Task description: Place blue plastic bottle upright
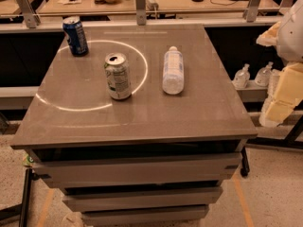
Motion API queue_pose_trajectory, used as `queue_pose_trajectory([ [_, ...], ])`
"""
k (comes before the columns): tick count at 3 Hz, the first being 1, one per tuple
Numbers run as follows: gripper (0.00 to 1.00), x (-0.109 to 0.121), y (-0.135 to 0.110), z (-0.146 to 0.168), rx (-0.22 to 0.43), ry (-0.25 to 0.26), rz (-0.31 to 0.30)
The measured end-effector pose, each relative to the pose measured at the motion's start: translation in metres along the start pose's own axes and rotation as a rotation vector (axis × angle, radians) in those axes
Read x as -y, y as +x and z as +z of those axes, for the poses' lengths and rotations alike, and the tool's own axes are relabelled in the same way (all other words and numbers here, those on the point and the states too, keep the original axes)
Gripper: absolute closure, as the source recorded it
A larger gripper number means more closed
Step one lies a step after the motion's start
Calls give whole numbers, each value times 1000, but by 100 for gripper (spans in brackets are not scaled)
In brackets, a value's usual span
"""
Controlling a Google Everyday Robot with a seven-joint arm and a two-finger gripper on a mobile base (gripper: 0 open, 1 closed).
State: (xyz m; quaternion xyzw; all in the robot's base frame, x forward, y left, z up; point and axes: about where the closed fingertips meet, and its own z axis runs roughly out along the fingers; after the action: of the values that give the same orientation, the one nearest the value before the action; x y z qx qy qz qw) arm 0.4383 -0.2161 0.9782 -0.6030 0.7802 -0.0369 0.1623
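The blue plastic bottle (173,71) is clear and ribbed, with a white cap and a pale label. It lies on its side right of the middle of the grey table top (142,117), cap pointing to the far edge. My gripper (283,98) shows as pale yellowish parts at the right edge of the camera view. It is off the table's right side, well apart from the bottle and lower than the white arm casing (291,30). Nothing shows in its hold.
A dark blue soda can (75,36) stands upright at the table's far left. A green-and-white can (117,76), opened, stands left of the bottle. Two small clear pump bottles (241,77) sit on a low shelf to the right. A railed desk (142,4) runs behind.
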Motion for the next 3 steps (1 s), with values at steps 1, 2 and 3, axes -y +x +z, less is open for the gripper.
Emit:
queue_pose_trajectory([
  [1, 0, 0, 0, 0, 0, 0, 0],
  [2, 0, 12, 0, 1, 25, 21, 82],
  [3, 0, 46, -5, 12, 93, 16, 249],
])
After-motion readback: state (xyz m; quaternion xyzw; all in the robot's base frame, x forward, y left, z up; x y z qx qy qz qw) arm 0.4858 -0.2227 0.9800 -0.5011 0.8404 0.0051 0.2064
